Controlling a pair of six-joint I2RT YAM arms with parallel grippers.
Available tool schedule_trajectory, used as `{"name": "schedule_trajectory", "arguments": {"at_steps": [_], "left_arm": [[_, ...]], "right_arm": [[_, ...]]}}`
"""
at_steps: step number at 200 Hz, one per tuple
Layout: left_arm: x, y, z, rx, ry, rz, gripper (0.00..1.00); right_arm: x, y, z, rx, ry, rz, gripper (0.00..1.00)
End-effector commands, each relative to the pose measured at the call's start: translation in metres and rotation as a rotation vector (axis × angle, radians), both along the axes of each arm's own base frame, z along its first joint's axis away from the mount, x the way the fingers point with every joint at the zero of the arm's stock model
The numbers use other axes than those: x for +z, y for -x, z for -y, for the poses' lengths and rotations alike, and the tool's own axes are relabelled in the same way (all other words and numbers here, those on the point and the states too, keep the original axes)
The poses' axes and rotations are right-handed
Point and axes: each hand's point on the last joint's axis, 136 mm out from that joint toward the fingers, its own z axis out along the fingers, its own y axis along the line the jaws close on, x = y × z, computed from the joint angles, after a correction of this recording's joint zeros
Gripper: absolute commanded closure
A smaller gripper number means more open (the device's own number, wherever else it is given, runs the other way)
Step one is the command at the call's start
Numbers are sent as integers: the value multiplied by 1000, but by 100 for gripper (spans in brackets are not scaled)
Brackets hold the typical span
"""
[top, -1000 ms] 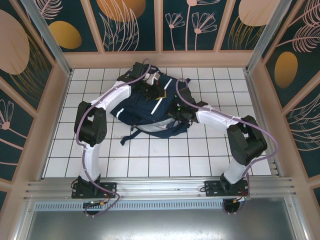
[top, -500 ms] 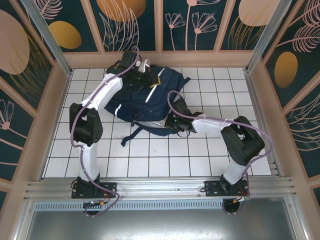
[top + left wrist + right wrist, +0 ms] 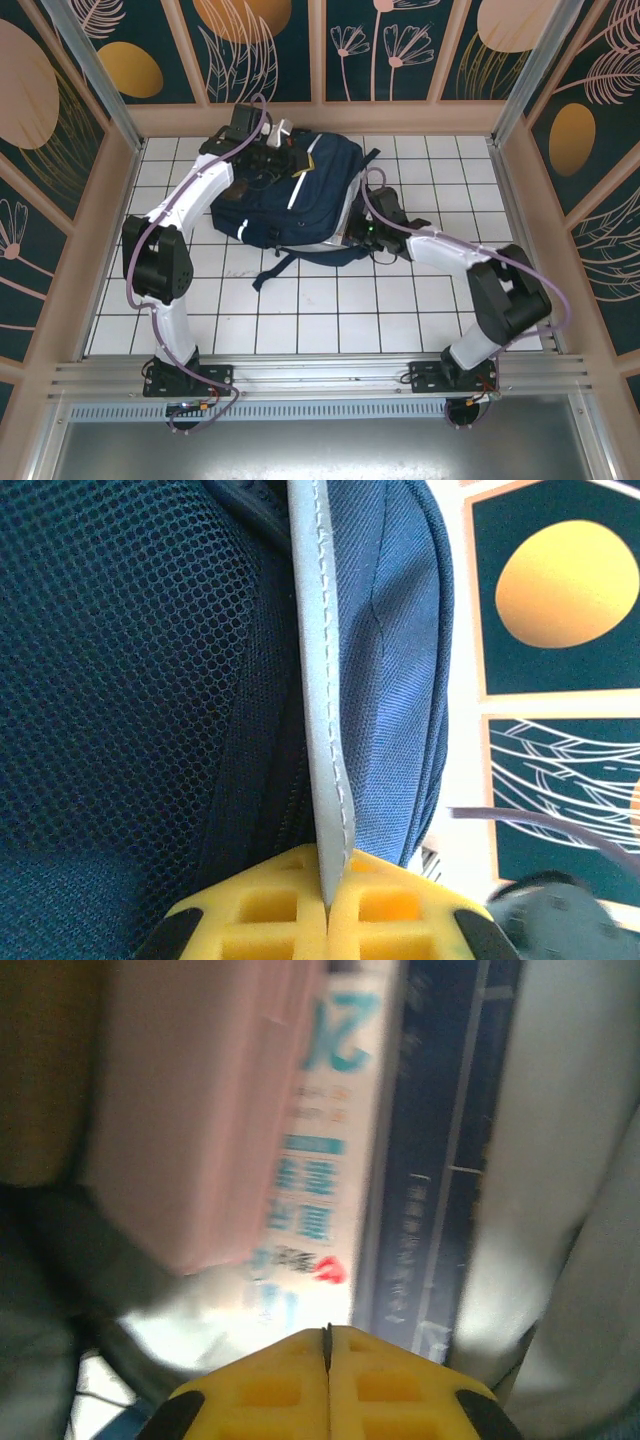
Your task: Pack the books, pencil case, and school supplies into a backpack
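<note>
The navy backpack (image 3: 290, 195) lies at the back middle of the tiled table. At its far top edge my left gripper (image 3: 283, 157) is shut on it. In the left wrist view the yellow fingers (image 3: 260, 910) pinch a grey-white stitched stripe (image 3: 313, 660) between dark mesh and blue fabric. My right gripper (image 3: 357, 233) is at the backpack's right side, its jaws closed together with nothing seen between them (image 3: 328, 1345). Just ahead of it lie a pink flat pouch (image 3: 200, 1110), a pale packet with teal print (image 3: 320, 1170) and a dark blue book (image 3: 440, 1160), all blurred.
Dark straps (image 3: 275, 270) trail from the backpack toward the near side over the white tiled table (image 3: 300, 320). Wooden walls with patterned panels (image 3: 320, 115) close in the back and both sides. A grey cable (image 3: 540, 825) crosses the left wrist view's right side.
The left arm has pulled the backpack's top toward the back left, and the bag has shifted and turned with it. The right gripper stayed at the bag's right side, moving slightly.
</note>
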Motion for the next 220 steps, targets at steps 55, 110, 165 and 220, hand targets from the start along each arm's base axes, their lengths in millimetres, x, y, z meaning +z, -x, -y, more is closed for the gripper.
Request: {"name": "schedule_trajectory", "arguments": {"at_steps": [55, 110, 165, 220], "left_arm": [[28, 4, 3, -34, 40, 116, 98], [25, 4, 3, -29, 40, 108, 98], [25, 3, 2, -26, 38, 108, 99], [24, 2, 3, -26, 39, 107, 99]], "right_arm": [[68, -13, 13, -52, 39, 37, 52], [70, -22, 4, -75, 145, 31, 43], [78, -14, -23, 15, 128, 87, 44], [86, -2, -30, 45, 151, 141, 44]]}}
